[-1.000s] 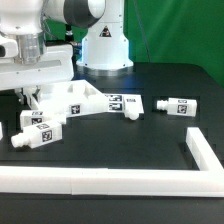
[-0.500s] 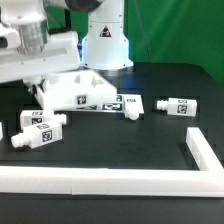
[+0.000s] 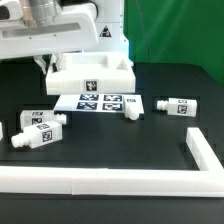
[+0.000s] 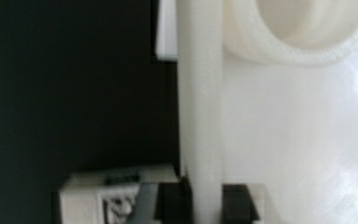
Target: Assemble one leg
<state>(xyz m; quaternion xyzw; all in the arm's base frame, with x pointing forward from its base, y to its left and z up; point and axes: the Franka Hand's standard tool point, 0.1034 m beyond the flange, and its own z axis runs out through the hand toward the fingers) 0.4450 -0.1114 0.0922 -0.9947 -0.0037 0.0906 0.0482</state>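
The nearest leg (image 3: 40, 134) lies flat on the surface (image 3: 120, 150) at the exterior view's left, its long axis running roughly across that view. It is below the end effector (image 4: 199, 200), nearer the camera and well apart from it. The end effector is clamped on the edge of the tabletop (image 3: 92, 72), which it holds off the surface, so no leg is in hand.

The gripper (image 3: 46, 62), clamped on the tabletop (image 3: 92, 72), has risen and swung toward the exterior view's right. A second ago the tabletop leaned down over the marker board (image 3: 100, 101), hiding much of it. Now it hangs clear above the board's far edge, its tagged side facing the exterior camera, and the board's tags lie uncovered.
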